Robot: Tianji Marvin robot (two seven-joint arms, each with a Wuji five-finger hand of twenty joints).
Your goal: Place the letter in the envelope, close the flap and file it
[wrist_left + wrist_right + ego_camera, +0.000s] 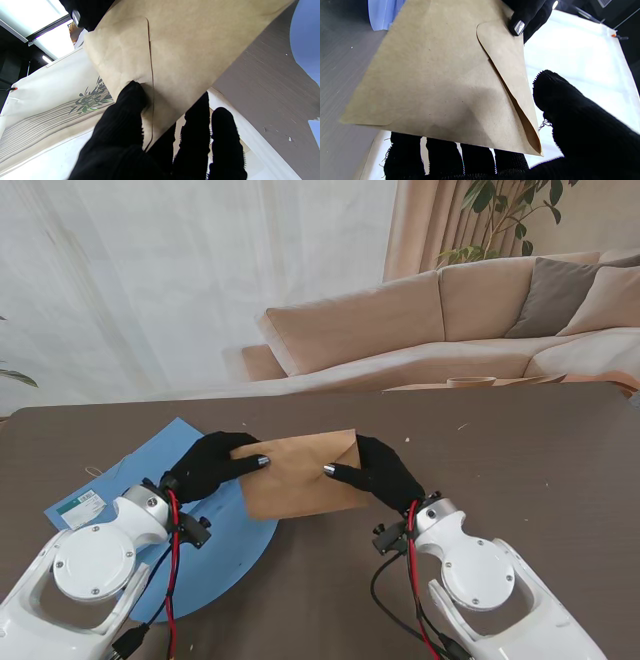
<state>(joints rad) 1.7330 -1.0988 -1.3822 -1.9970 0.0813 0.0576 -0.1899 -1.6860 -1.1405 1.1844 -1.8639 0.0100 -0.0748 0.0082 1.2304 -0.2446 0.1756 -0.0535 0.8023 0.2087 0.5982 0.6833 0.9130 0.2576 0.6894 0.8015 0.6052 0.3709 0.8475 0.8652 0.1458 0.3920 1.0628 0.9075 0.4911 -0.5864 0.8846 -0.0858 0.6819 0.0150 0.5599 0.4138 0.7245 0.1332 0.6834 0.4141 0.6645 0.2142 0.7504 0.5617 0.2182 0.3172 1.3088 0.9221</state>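
A brown kraft paper envelope [300,473] is held above the dark wooden tabletop [520,480] near its middle, its long axis running left to right. It is gripped at one end by the left robot hand [208,466] and at the other by the right robot hand [385,473]. The flap appears folded down. A blue plastic file folder [215,555] lies just beneath, nearer the left robot hand.

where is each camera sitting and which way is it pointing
Stand view: above the shoulders, looking down at the table; both arms, left hand and right hand hold the envelope.
Left wrist: along the fingers at the envelope.
Right wrist: along its fingers, at the flap.
All share the envelope.
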